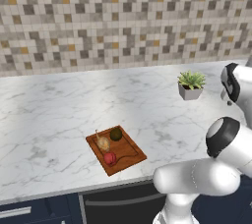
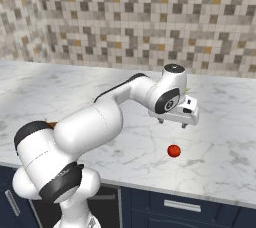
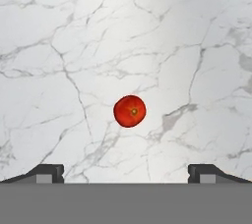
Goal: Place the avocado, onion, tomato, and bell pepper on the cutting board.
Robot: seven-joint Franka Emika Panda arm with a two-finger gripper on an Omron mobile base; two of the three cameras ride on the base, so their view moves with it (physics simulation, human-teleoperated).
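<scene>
While you watch from the base, you see the marble counter (image 1: 59, 105) running wide under the tiled wall (image 1: 123, 16). Your arm (image 2: 100, 117) reaches out over it in the right base view, and the claw (image 2: 174, 121) hangs above the bare stone with its jaws spread wide apart, holding nothing. From the hand view you look straight down between the two fingertips (image 3: 47, 171), and a red tomato (image 3: 130, 111) lies on the counter between them, lower down and untouched. You find the same tomato in the right base view just below and slightly beside the claw, alone on the marble.

Over in the left base view, the board (image 1: 116, 150) lies near the counter's front edge. On it you see the avocado (image 1: 115, 133) at the far side, the onion (image 1: 103, 143) just beside it with its stalk pointing away, and a red vegetable (image 1: 110, 158) nearer the front. A small potted plant (image 1: 191, 85) stands well apart, toward the wall.
</scene>
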